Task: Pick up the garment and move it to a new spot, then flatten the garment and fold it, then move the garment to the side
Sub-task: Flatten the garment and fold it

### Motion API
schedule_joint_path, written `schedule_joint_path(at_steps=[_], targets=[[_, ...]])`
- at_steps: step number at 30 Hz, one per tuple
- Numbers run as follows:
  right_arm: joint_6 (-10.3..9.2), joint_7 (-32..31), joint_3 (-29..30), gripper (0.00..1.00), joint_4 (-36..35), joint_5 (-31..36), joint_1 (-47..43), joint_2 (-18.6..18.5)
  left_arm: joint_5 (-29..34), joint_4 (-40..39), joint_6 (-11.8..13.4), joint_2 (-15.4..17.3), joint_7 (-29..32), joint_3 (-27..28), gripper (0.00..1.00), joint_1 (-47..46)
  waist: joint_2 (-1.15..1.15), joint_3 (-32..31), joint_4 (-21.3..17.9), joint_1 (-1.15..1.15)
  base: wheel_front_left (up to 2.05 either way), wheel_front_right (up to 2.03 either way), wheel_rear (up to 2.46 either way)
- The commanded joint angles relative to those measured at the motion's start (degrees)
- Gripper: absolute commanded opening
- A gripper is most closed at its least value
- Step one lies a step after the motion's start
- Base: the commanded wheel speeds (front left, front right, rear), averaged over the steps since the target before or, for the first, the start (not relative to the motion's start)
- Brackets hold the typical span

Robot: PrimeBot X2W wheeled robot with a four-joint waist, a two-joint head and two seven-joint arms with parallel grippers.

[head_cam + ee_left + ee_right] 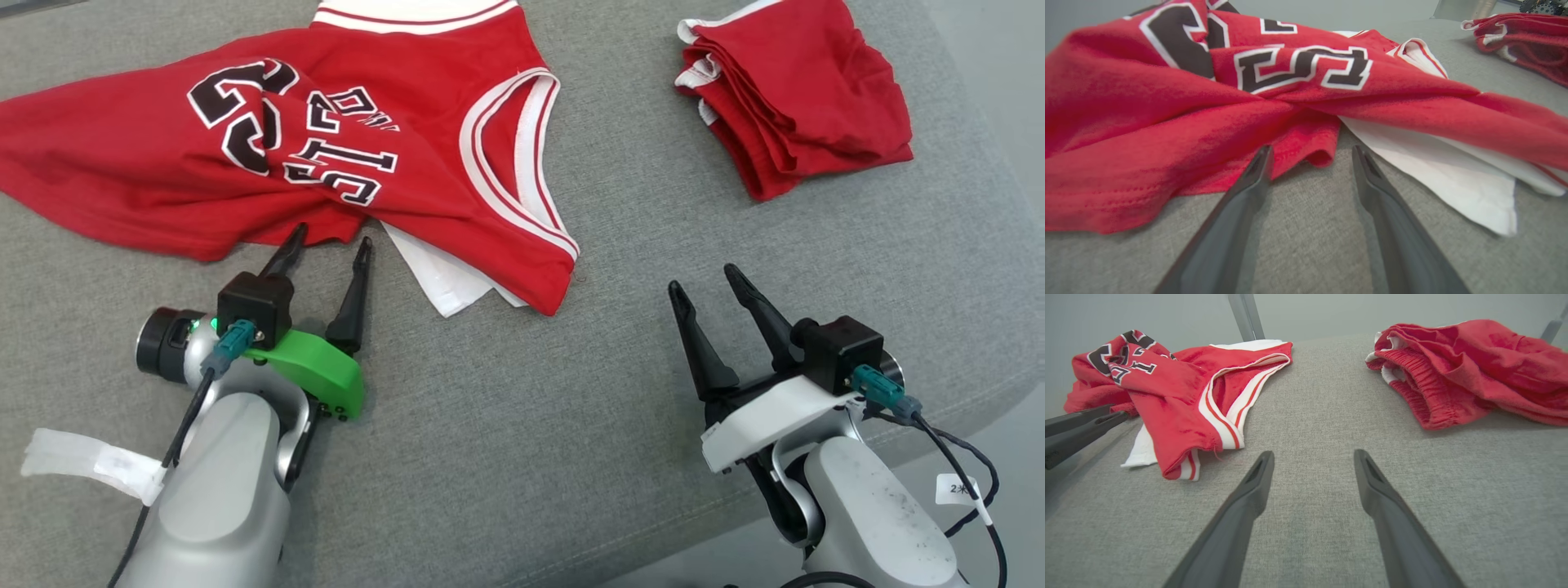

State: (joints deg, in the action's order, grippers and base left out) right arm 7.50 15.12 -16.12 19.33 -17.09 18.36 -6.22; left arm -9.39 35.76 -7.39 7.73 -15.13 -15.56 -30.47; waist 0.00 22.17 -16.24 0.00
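Note:
The garment (269,147) is a red jersey with black and white lettering and white trim, lying crumpled across the far left of the grey surface; a white flap (445,278) pokes out under its near edge. My left gripper (329,237) is open, its fingertips right at the jersey's near hem. In the left wrist view the left gripper (1311,153) has a red fold (1306,139) just ahead of its tips, the hem's edge between them. My right gripper (702,279) is open over bare fabric, apart from the jersey (1180,396).
A second red garment (804,94), folded in a bunch, lies at the far right, also seen as the red garment (1466,367) in the right wrist view. The grey padded surface (522,425) ends at a curved edge near my right arm.

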Motion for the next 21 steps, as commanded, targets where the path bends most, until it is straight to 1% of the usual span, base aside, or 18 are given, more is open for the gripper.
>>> schedule_joint_path(at_steps=[1,2,3,7,13,16,21], targets=[[-0.03,0.02,0.17,1.00,0.00,-0.33,-0.47,0.14,0.55,0.74,-0.14,0.69,0.01,0.33,1.00,-1.01,0.00,0.17,-1.02,0.00,0.00,0.00,0.00],[-0.03,0.02,0.16,1.00,0.06,-0.32,-0.50,0.23,0.69,1.03,-0.14,0.94,0.01,0.72,0.71,-1.23,0.00,0.23,-1.23,0.00,0.00,0.00,0.00],[-0.03,0.02,0.09,1.00,0.09,-0.29,-0.41,0.41,1.11,1.91,-0.12,1.35,0.01,1.62,0.00,-1.64,0.00,0.37,-1.59,0.00,0.00,0.00,0.00],[-0.03,0.02,0.59,1.00,0.04,-0.35,-0.43,0.71,1.45,0.69,-0.13,1.29,0.01,1.90,0.00,-1.79,0.00,0.40,-1.74,0.00,0.00,0.00,0.00],[-0.03,0.02,1.81,1.00,0.47,-0.48,-1.08,0.63,0.64,-3.52,-0.14,0.74,0.01,2.38,0.00,1.27,0.00,-1.86,0.38,0.00,0.00,0.00,0.00],[-0.03,0.02,3.07,1.00,0.70,-0.57,-2.13,0.51,0.35,-7.40,-0.14,-0.03,0.01,3.42,0.00,3.86,0.00,-4.07,3.28,0.00,0.00,0.00,0.00],[-0.03,0.02,4.13,1.00,1.39,-0.89,-3.59,0.18,0.50,-15.10,-0.14,-0.81,0.01,5.61,0.00,7.75,0.00,-7.29,9.94,0.00,0.00,0.00,0.00]])
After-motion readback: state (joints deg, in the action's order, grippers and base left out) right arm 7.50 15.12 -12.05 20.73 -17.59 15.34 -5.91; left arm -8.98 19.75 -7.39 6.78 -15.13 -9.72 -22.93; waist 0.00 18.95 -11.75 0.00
